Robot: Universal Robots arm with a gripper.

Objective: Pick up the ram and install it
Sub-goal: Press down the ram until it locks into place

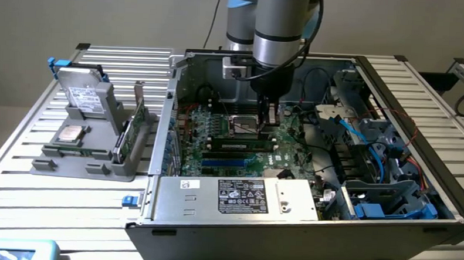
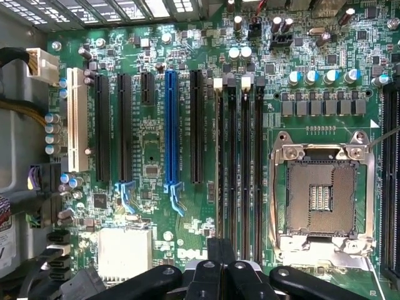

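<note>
While the grey parts stand (image 1: 90, 153) sat well away from the gripper (image 1: 269, 121) on the slatted table (image 1: 26, 174), the gripper hung low inside the open case (image 1: 235, 236). The ram (image 1: 243, 146) lay along a slot just beside it, seemingly seated. Clenched or released? Clenched, on nothing.

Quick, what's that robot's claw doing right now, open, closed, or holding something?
Gripper: closed, not holding anything; it hangs inside the computer case, just above the motherboard.
</note>
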